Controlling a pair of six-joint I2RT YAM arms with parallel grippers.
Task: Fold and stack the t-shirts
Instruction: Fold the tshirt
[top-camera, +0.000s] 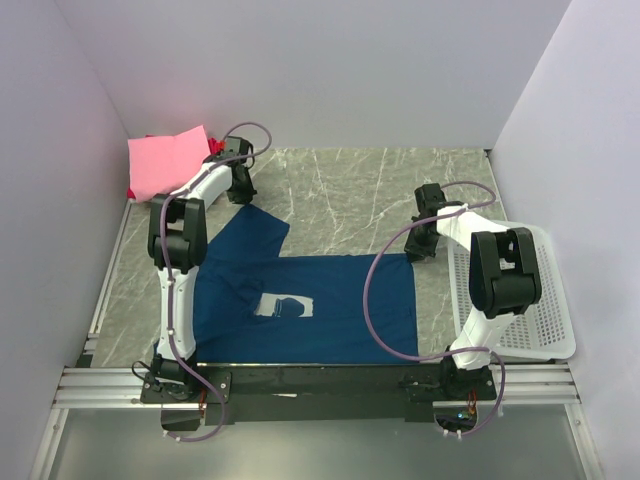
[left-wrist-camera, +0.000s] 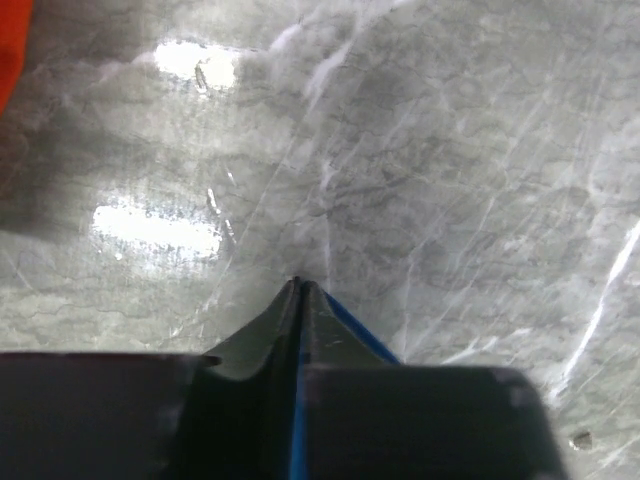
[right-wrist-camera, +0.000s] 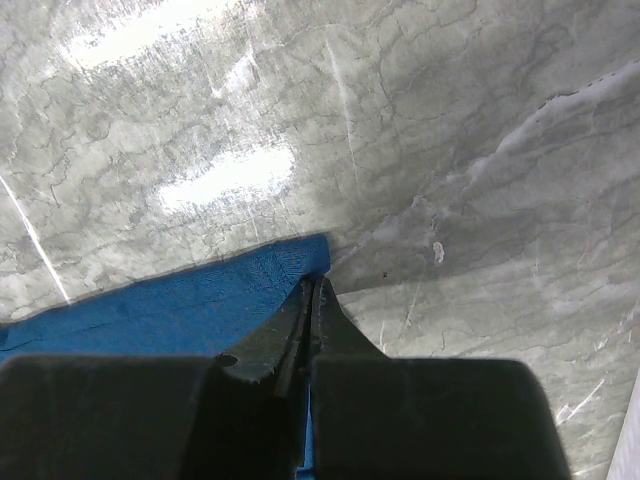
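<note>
From above, the dark blue t-shirt (top-camera: 330, 300) lies flat, print up, on the near middle of the marble table (top-camera: 350, 185), its near hem along the table's near edge. Bare marble lies open beyond it up to the back wall. A folded pink t-shirt (top-camera: 165, 160) fills the far left corner, and a white mesh basket (top-camera: 555, 330) sits against the right wall. The left arm reaches far and slightly right, with the left gripper (top-camera: 240, 185) low at the shirt's far left sleeve. The right arm bends leftward, and the right gripper (top-camera: 422, 243) is down at the far right corner. In the left wrist view the fingers are pressed together over a thin sliver of blue, with orange-red cloth (left-wrist-camera: 8, 55) at the upper left edge. In the right wrist view the fingers are clamped on the blue corner, with open marble ahead.
</note>
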